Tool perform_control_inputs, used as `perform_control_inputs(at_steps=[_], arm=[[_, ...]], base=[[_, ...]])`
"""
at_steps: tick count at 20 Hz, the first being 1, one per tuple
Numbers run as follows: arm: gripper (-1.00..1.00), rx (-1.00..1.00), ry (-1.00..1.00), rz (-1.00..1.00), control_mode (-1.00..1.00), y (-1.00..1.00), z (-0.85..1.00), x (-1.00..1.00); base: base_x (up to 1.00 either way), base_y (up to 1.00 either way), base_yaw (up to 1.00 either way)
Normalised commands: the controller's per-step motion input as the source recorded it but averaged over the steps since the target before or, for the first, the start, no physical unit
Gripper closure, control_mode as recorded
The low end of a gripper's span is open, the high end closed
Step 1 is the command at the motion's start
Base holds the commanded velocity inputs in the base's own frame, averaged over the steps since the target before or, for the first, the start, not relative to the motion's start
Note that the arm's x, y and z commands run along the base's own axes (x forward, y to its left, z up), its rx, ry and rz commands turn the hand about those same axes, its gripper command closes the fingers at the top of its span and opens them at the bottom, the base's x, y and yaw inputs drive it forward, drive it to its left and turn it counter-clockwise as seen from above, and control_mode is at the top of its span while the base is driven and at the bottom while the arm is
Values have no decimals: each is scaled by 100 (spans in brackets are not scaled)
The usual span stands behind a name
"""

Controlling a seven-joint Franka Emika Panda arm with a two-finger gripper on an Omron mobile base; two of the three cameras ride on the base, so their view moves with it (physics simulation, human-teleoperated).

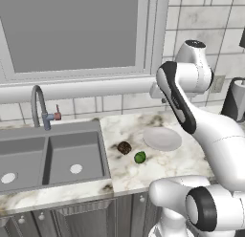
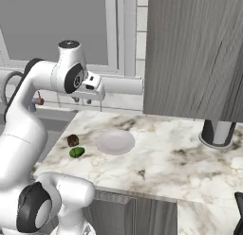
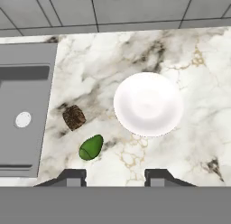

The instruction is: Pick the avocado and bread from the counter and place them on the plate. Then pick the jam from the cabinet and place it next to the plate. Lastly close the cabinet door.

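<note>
The glossy green avocado (image 1: 139, 157) (image 2: 77, 152) (image 3: 91, 147) lies on the white marble counter (image 1: 191, 159) (image 2: 180, 158) (image 3: 203, 60). The dark brown bread (image 1: 124, 147) (image 2: 72, 140) (image 3: 74, 117) sits just behind it, toward the sink. An empty white plate (image 1: 162, 138) (image 2: 115, 141) (image 3: 148, 104) rests a little to their right. My gripper (image 2: 82, 101) (image 3: 115, 175) hangs high above the plate, pointing down, open and holding nothing. A dark grey wood-grain cabinet panel (image 2: 194, 54) hangs over the counter's right part. The jam is out of view.
A grey double sink (image 1: 48, 157) (image 3: 22, 119) with a curved faucet (image 1: 40, 107) borders the counter on the left, under a window. A dark cylindrical appliance (image 2: 217, 132) (image 1: 234, 100) stands at the back right. Tiled wall runs behind the counter.
</note>
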Motion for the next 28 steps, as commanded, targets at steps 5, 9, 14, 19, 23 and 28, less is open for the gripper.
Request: perform_control_inputs(at_steps=[5,9,14,19,23,28], arm=[[-100,0,0,0,-100,5,-9,-4],[-100,0,0,0,-100,14,-14,-9],[-100,0,0,2,-100,18,-18,-9],[-100,0,0,2,-100,20,-17,-7],[-100,0,0,2,-100,22,-17,-7],[-100,0,1,2,-100,24,-18,-6]], base=[[0,0,0],[0,0,0],[0,0,0],[0,0,0],[0,0,0],[0,0,0]])
